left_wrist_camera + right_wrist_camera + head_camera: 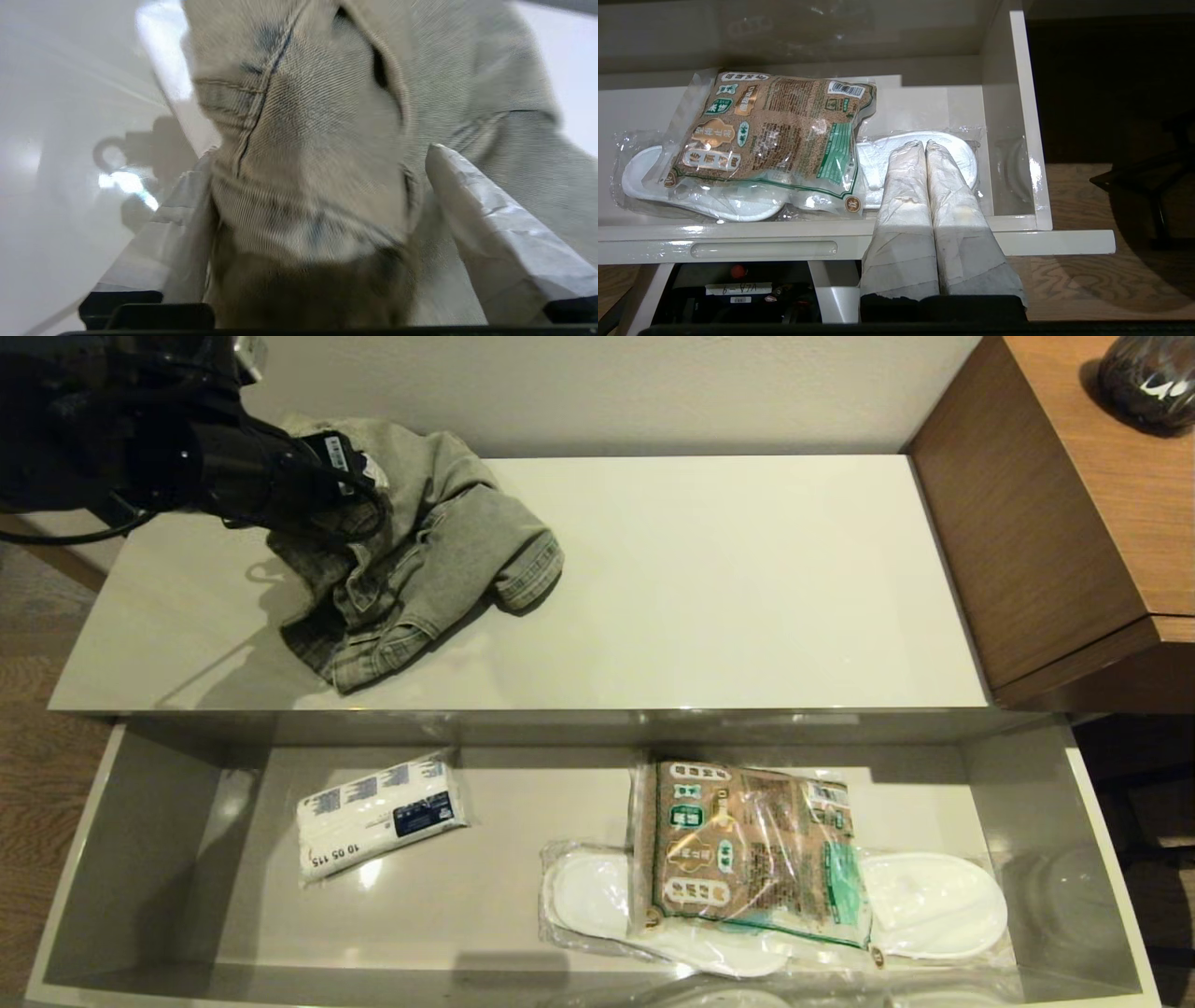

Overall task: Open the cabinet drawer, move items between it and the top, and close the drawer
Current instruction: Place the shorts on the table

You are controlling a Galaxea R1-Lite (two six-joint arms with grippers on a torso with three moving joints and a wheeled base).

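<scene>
Drawer point(1102, 859) pulled fully out, nearest the head camera — shallow, glossy grey-beige, one oblong notch visible in its front edge (right wrist view). Inside: clear packet point(752, 854) of brown granular contents with green-white labels, lying flat on top of white slippers point(934, 905) in crinkled plastic; small white pack point(378, 817) with dark label well apart, toward the left end.

Jeans point(420, 560) — faded grey denim, crumpled rather than neatly folded — rest on the left part of the smooth cream-grey top point(728, 579). Left gripper point(317, 196) at the jeans' left side, taped fingers point(490, 224) spread, a bunched fold with seam stitching between them.

Right gripper point(925, 149) hangs in front of the drawer's right end, taped fingers pressed together, empty.
</scene>
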